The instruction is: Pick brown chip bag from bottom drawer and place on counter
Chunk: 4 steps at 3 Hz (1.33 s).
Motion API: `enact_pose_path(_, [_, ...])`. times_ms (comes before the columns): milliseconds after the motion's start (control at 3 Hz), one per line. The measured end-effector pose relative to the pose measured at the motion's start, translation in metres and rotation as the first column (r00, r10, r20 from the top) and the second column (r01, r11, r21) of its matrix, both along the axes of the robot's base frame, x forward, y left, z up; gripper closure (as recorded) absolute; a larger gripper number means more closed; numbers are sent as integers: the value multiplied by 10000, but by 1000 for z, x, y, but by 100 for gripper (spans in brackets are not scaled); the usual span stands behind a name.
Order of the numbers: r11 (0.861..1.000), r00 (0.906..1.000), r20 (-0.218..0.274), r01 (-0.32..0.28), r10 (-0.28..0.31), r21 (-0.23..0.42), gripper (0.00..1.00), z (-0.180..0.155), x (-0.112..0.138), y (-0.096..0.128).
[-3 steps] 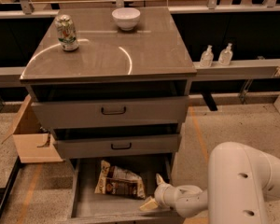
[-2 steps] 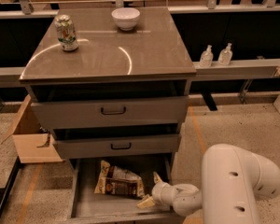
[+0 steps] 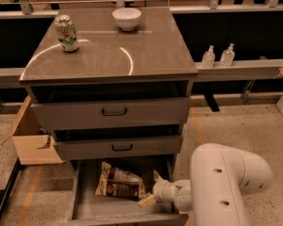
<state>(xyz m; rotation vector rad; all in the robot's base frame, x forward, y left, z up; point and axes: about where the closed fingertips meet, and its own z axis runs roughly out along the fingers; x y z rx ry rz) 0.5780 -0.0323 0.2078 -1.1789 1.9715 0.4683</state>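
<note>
The one camera looks down from in front of and above the counter (image 3: pixel 108 55). It faces the front edge squarely, with the far edge near the top of the view. The range is middling, and the arm (image 3: pixel 226 182) looms close below. The gripper (image 3: pixel 150 188), fingers spread, sits in the drawer (image 3: pixel 85 206) under the front edge, toward its right corner.
</note>
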Motion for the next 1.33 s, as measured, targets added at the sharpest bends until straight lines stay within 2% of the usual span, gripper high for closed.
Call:
enact_pose_path(667, [9994,9977,-583,-325,332,124,0,-30,11,14])
enact_pose_path(1000, [9988,9970,-684,-350,373,347,17,-38,16,24])
enact_pose_path(1333, [9978,9962,-744,-413,452,524,40,-43,17,34])
